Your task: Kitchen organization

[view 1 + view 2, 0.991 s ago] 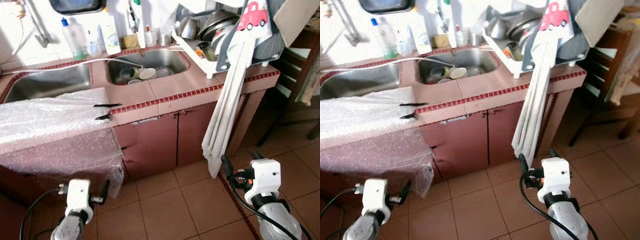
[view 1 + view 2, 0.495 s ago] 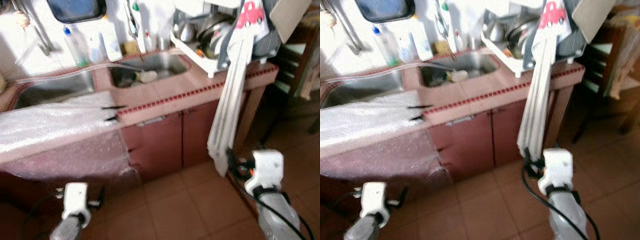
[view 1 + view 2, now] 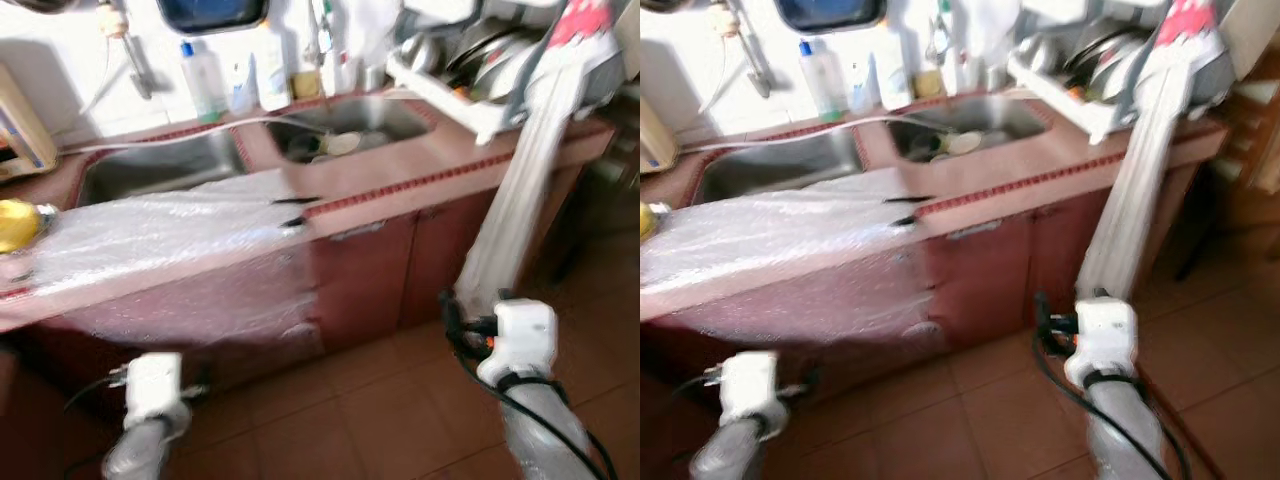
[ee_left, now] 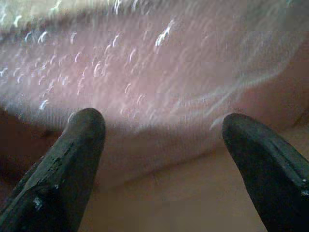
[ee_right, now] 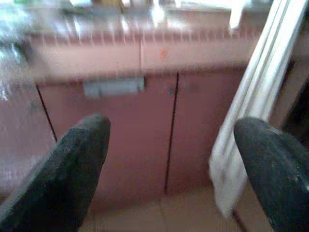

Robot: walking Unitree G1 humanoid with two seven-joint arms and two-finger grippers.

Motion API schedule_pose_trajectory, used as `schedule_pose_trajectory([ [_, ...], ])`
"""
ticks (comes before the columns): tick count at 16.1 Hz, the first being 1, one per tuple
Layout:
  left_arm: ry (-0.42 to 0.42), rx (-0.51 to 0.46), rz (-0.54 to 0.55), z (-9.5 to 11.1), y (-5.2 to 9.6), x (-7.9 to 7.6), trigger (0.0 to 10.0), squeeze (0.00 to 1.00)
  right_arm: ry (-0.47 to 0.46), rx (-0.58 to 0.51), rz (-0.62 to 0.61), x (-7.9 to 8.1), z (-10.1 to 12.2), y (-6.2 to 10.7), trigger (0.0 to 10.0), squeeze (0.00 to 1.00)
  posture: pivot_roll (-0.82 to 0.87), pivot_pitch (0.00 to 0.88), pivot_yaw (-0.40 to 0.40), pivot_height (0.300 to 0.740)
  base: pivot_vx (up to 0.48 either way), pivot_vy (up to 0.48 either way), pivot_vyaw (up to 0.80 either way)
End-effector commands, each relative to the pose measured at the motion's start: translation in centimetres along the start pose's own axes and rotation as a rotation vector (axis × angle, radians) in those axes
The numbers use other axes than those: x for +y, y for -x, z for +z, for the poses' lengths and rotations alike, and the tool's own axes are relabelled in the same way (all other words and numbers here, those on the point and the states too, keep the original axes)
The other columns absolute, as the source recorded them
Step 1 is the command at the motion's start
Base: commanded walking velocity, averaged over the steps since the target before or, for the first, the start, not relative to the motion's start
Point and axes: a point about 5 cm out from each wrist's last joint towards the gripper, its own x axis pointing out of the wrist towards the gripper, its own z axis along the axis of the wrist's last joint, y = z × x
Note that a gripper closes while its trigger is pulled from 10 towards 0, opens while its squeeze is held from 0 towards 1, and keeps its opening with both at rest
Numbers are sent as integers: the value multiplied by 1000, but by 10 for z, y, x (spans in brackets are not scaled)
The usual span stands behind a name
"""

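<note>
A pink tiled counter (image 3: 400, 170) holds two steel sinks. The left sink (image 3: 160, 165) looks bare; the right sink (image 3: 345, 125) has cups and dishes in it. A sheet of bubble wrap (image 3: 170, 235) lies over the counter's left part and hangs down its front. A white dish rack (image 3: 490, 75) full of pots stands at the counter's right end. Both arms are low, in front of the cabinets. My left gripper (image 4: 161, 125) is open, facing the hanging bubble wrap. My right gripper (image 5: 171, 128) is open, facing the cabinet doors (image 5: 145, 130), with nothing between the fingers.
A long white cloth (image 3: 520, 200) hangs from the rack down to my right wrist. Bottles (image 3: 205, 80) line the wall behind the sinks. A yellow object (image 3: 15, 225) lies at the counter's far left. Two thin black items (image 3: 295, 210) sit at the wrap's edge. Brown floor tiles (image 3: 370, 420) lie below.
The whole view has swung to the left, so the counter and sinks now sit further right and a yellow object has come in. Both arms stay low.
</note>
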Motion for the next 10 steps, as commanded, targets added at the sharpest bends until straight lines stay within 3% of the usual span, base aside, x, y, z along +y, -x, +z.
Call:
schedule_pose_trajectory([
  [1,-26,-87,19,25,-4,4,10000,0,-37,10,14,4,-3,-1,10000,0,-71,0,68,740,0,472,0],
  [2,-13,-172,24,51,-5,-7,10000,0,-22,43,15,1,-14,1,10000,0,-59,0,49,740,0,465,0],
  [3,-8,-200,24,62,-3,-10,10000,0,-11,56,13,-1,-18,2,10000,0,-54,0,40,740,0,349,0],
  [6,-10,-227,32,71,8,-15,10000,0,19,47,39,-2,-13,-2,10000,0,-53,0,26,740,0,332,0],
  [10,-12,-209,39,84,18,-26,10000,0,30,15,50,-1,-7,-6,10000,0,-58,0,22,740,0,0,0],
])
